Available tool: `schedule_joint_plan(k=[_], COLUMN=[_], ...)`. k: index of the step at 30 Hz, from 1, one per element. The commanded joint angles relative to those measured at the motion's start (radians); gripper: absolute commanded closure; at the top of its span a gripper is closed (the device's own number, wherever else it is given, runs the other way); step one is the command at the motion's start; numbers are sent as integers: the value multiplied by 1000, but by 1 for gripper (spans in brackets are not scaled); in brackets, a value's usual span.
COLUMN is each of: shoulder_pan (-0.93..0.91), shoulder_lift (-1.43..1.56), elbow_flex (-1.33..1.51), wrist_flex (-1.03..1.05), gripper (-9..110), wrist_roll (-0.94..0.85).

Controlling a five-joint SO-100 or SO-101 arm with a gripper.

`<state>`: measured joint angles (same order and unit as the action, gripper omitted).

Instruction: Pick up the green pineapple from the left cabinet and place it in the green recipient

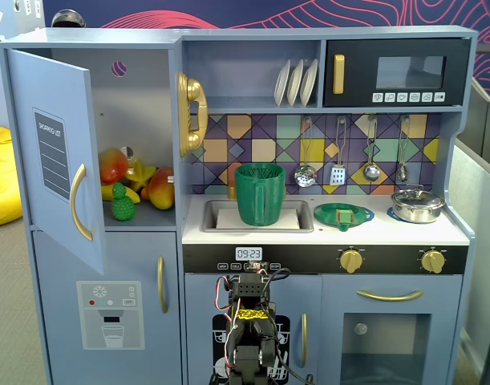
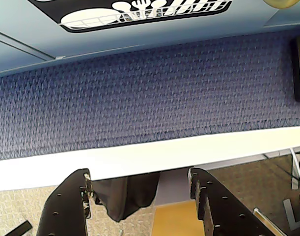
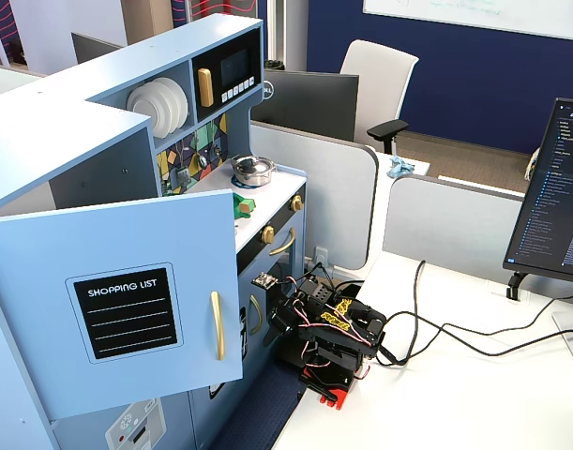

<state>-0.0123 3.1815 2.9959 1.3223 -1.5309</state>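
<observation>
the left cabinet stands with its door swung open, showing one curved gold handle and one grey shopping-list label. inside on its shelf sits the green pineapple, one only, upright at the front edge, just beside a small heap of other toy fruit: one red-and-yellow mango, one more reddish mango, and one yellow banana lying right behind the pineapple.

the green recipient, a single ribbed dark-green cup, stands upright in the sink, well apart from the cabinet shelf. to its right in this fixed view lies one flat green plate with a blue rim, then one metal pot with its lid on. four utensils hang on the tiled back wall, and three white plates stand on edge in the upper shelf next to the black-fronted microwave. two gold knobs sit on the black panel below.

the arm is folded low in front of the kitchen, far from the fruit; in a fixed view from the side it rests on the white tabletop with cables trailing off. in the wrist view the tool has its two dark fingers only partly open, with nothing between them, over blue carpet and a white edge.
</observation>
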Motion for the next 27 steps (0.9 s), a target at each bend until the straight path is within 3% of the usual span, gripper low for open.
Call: schedule_joint_plan(k=[1, 13, 17, 22, 27], shoulder_pan=[-9, 14, 115, 388, 578], shoulder_lift=[-3, -3, -54, -138, -252], elbow_flex=[2, 2, -31, -166, -325], wrist_flex=[212, 195, 40, -218, -609], gripper=[100, 101, 101, 101, 93], wrist_roll=[-8, -46, -3, 206, 184])
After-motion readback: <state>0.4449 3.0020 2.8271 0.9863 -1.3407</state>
